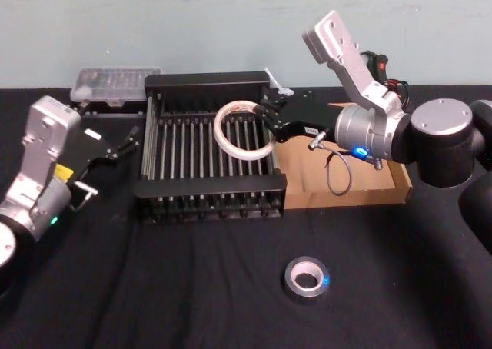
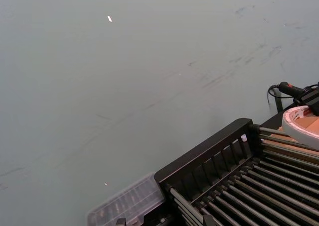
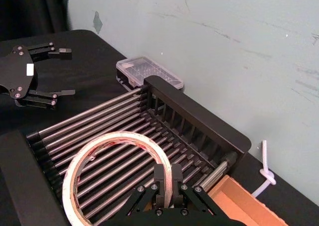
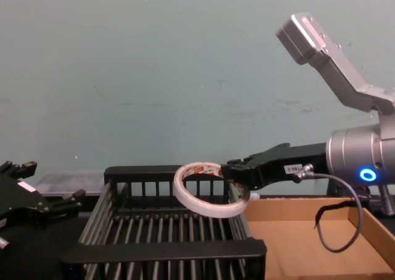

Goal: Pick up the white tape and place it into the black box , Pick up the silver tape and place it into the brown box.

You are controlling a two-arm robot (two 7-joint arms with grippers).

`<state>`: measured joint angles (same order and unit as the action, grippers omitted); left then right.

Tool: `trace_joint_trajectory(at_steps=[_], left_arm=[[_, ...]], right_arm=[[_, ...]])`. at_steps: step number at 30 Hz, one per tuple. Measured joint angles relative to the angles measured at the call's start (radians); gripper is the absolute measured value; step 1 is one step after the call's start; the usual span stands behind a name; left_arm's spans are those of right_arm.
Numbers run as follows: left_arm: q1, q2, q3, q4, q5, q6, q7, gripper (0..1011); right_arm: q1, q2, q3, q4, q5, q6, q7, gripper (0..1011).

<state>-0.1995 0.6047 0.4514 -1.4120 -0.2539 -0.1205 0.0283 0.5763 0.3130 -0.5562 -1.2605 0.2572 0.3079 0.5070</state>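
Observation:
My right gripper (image 1: 267, 124) is shut on the rim of the white tape (image 1: 240, 131) and holds it tilted above the right half of the black box (image 1: 211, 188). The right wrist view shows its fingers (image 3: 163, 178) pinching the roll's wall over the crate's bars (image 3: 114, 121). From the chest, the white tape (image 4: 199, 195) hangs just above the crate's rim (image 4: 166, 250). The silver tape (image 1: 306, 278) lies flat on the black cloth in front of the boxes. The brown box (image 1: 350, 191) sits right of the crate, under my right arm. My left gripper (image 1: 127, 140) rests open at the crate's left.
A clear plastic case (image 1: 114, 84) sits behind the crate's left corner, against the wall. A white cord (image 3: 266, 172) lies behind the brown box. A black cable (image 1: 337, 172) loops from my right wrist over the cardboard tray. Open black cloth surrounds the silver roll.

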Motion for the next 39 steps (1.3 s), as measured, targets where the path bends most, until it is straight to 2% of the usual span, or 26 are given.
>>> trace_joint_trajectory(at_steps=[3,6,7,9,10,16,19,21,24,25,28,29,33,39], left_arm=[[0.0,0.0,0.0,0.0,0.0,0.0,0.0,1001],[0.0,0.0,0.0,0.0,0.0,0.0,0.0,1001],[0.0,0.0,0.0,0.0,0.0,0.0,0.0,1001],[0.0,0.0,0.0,0.0,0.0,0.0,0.0,1001],[0.0,0.0,0.0,0.0,0.0,0.0,0.0,1001],[0.0,0.0,0.0,0.0,0.0,0.0,0.0,1001],[0.0,0.0,0.0,0.0,0.0,0.0,0.0,1001],[0.0,0.0,0.0,0.0,0.0,0.0,0.0,1002],[0.0,0.0,0.0,0.0,0.0,0.0,0.0,1001],[0.0,0.0,0.0,0.0,0.0,0.0,0.0,1001],[0.0,0.0,0.0,0.0,0.0,0.0,0.0,1001],[0.0,0.0,0.0,0.0,0.0,0.0,0.0,1002],[0.0,0.0,0.0,0.0,0.0,0.0,0.0,1001],[0.0,0.0,0.0,0.0,0.0,0.0,0.0,1001]], right_arm=[[0.0,0.0,0.0,0.0,0.0,0.0,0.0,109],[-0.001,0.0,0.001,-0.001,0.0,0.0,0.0,191],[-0.001,0.0,0.001,-0.001,0.0,0.0,0.0,246],[-0.001,0.001,0.001,-0.001,0.0,0.0,0.0,283],[-0.001,0.001,0.001,-0.001,0.0,0.0,0.0,345],[-0.001,0.001,0.001,-0.002,0.001,0.001,0.0,503],[-0.002,0.001,0.001,-0.002,0.001,0.001,0.0,624],[-0.002,0.002,0.001,-0.002,0.001,0.001,0.0,658],[-0.002,0.002,0.001,-0.002,0.001,0.001,0.0,760],[-0.002,0.002,0.001,-0.002,0.001,0.001,0.0,817],[-0.002,0.002,0.001,-0.002,0.001,0.001,0.0,869],[-0.002,0.002,0.001,-0.002,0.001,0.001,0.0,920],[-0.002,0.002,0.001,-0.002,0.001,0.001,0.0,1002],[-0.002,0.002,0.001,-0.003,0.0,0.001,-0.001,1002]])
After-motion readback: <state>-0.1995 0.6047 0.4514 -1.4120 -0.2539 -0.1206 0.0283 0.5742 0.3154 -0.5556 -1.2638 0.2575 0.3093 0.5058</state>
